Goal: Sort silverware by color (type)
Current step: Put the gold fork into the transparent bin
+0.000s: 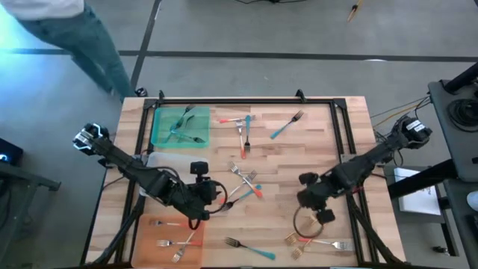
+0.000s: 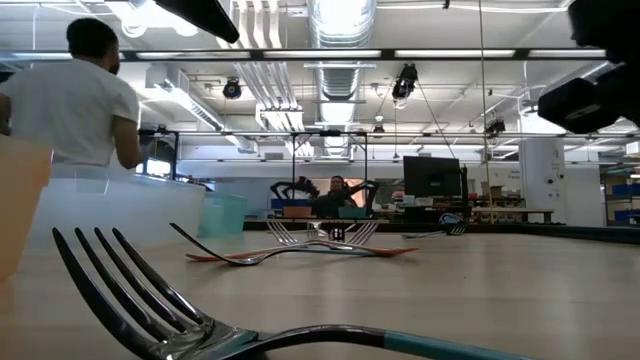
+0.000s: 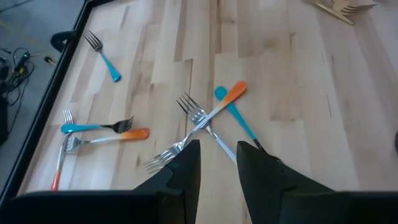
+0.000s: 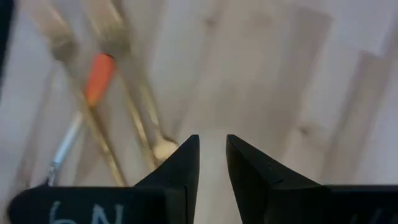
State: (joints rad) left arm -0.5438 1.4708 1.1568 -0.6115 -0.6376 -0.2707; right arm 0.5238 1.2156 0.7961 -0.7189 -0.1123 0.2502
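Observation:
Forks lie scattered on the wooden table. A crossed pile (image 1: pixel 245 183) at the middle holds an orange-handled fork (image 3: pixel 214 109) and a blue-handled fork (image 3: pixel 235 115). My left gripper (image 1: pixel 218 197) hovers just left of this pile, open by a narrow gap (image 3: pixel 217 168) with nothing in it. My right gripper (image 1: pixel 323 215) hangs over the near right, beside gold forks (image 4: pixel 124 93) and an orange-handled fork (image 4: pixel 98 78). It is open (image 4: pixel 212 152) by a narrow gap and holds nothing. More forks lie at the far middle (image 1: pixel 240 125), the far right (image 1: pixel 287 125) and the near edge (image 1: pixel 250 248).
A green tray (image 1: pixel 160 134) with forks stands at the far left, and an orange tray (image 1: pixel 149 239) with forks at the near left. A black frame (image 1: pixel 246 101) edges the table. A person (image 1: pixel 75 37) stands beyond the far left corner. Bare wood lies right of the middle.

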